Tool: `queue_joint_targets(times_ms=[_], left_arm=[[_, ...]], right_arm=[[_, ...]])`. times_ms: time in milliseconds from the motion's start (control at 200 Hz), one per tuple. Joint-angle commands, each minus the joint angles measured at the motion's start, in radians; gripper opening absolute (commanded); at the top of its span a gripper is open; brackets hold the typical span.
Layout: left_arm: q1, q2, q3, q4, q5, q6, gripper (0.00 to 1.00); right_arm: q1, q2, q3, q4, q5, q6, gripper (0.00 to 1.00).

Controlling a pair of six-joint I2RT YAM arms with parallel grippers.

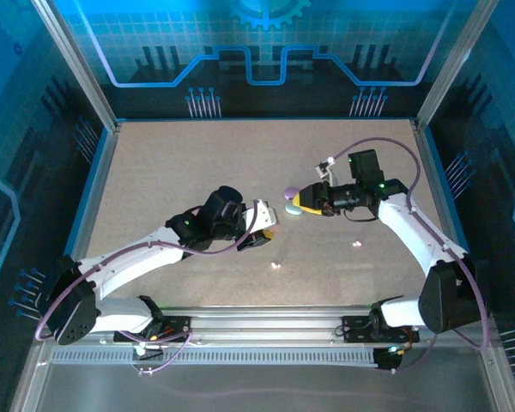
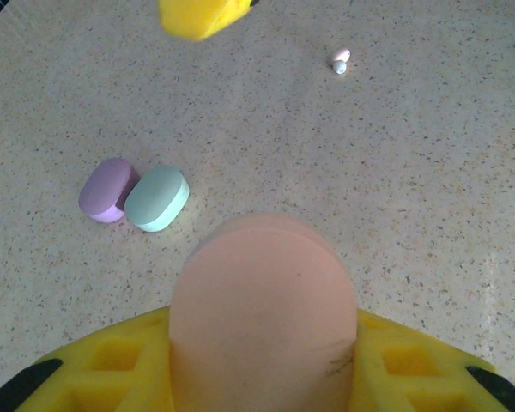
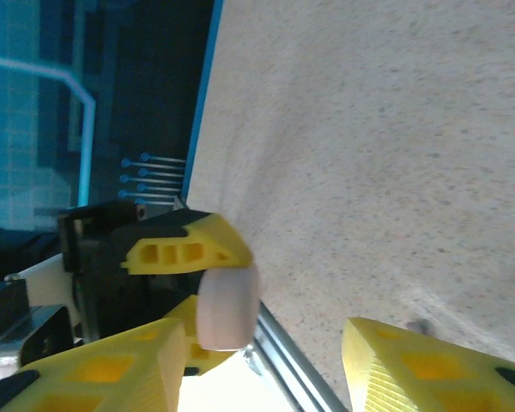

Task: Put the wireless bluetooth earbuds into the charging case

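My left gripper (image 2: 263, 343) is shut on a peach-pink pebble-shaped charging case (image 2: 262, 300), which stands up between its yellow fingers; in the top view this gripper (image 1: 262, 233) is near the table's middle. On the table lie a purple case (image 2: 107, 189) and a mint case (image 2: 157, 197), touching side by side. Tiny pale earbuds (image 2: 340, 60) lie apart to the right (image 1: 356, 245), with another bit (image 1: 275, 266) nearer the arm bases. My right gripper (image 3: 262, 343) hangs open and holds nothing; in the top view it is over the two cases (image 1: 297, 203). It faces the held peach case (image 3: 227, 305).
One yellow fingertip (image 2: 197, 17) of the right gripper hangs above the table beyond the two cases. The speckled beige table (image 1: 180, 163) is walled by a blue-edged frame (image 1: 99, 172). A metal rail (image 1: 266, 330) runs along the near edge by the arm bases.
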Motion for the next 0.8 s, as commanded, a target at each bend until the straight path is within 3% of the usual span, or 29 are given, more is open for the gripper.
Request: queue_joint_targets(times_ms=[0,540,690,795], left_arm=[[-0.002,-0.028,0.015,0.019,0.024,0.029,0.31],[-0.002,-0.071,0.007,0.028,0.004,0.005,0.32],[-0.002,-0.078,0.004,0.035,-0.002,0.004,0.32],[-0.002,-0.080,0.000,0.048,-0.008,-0.004,0.34]], right_arm=[[0.049,0.036,0.045,-0.039,-0.031,-0.029,0.53],[0.223,0.152,0.119,-0.091,-0.047,-0.086,0.51],[0.233,0.156,0.122,-0.096,-0.044,-0.090,0.46],[0.235,0.159,0.126,-0.098,-0.043,-0.089,0.32]])
